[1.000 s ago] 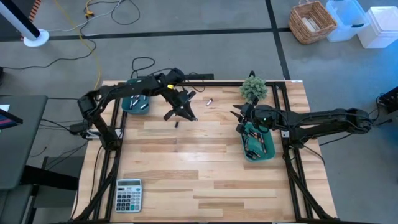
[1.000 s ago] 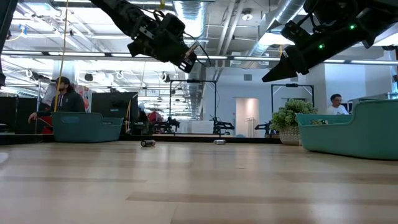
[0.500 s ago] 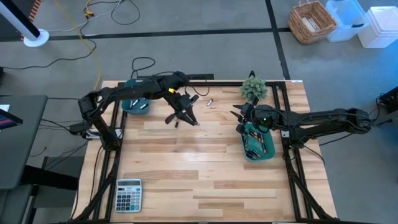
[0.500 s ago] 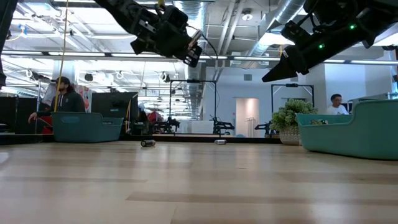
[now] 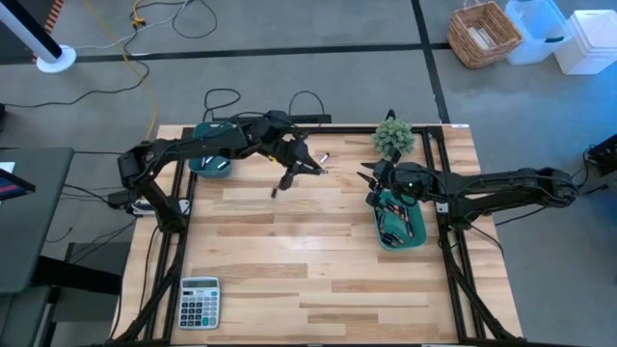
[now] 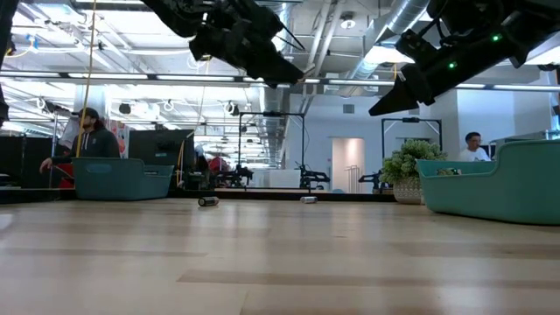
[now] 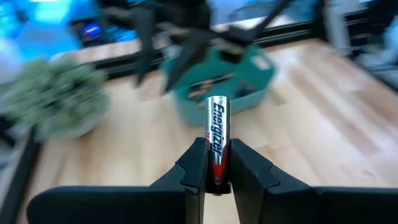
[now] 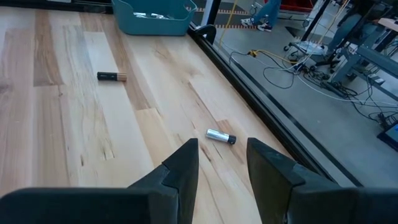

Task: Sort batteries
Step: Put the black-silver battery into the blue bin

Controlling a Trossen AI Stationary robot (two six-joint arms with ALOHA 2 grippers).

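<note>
My left gripper [image 5: 310, 168] hangs above the table's far middle, shut on a silver battery [image 7: 217, 134]; in the low view it [image 6: 282, 68] is high off the wood. It points toward the right teal bin [image 5: 400, 222], which holds several batteries. My right gripper [image 5: 367, 185] stands open over that bin's far left corner, holding nothing. A silver battery [image 5: 325, 157] [image 8: 221, 136] and a dark one [image 5: 274, 192] [image 8: 112, 76] lie on their sides on the wood. The left teal bin [image 5: 210, 160] also holds batteries. My left gripper pinches the silver battery by its rear end [image 7: 216, 174] between its two fingers [image 7: 194, 169]. The battery lies along the fingers and sticks out forward past their tips. The fingers slant slightly downward toward the table's right side. The battery is lifted clear of the table.
A small potted plant [image 5: 392, 138] stands at the far edge beside the right bin. A grey calculator [image 5: 200, 302] lies at the near left corner. Bare wood fills the middle and near part of the table. People show in the room beyond.
My left gripper has risen and gone toward the table's right and far edges with the battery still in its fingers. It has swung from pointing down toward the near side to pointing rightward at the right bin. My right arm has kept still.
</note>
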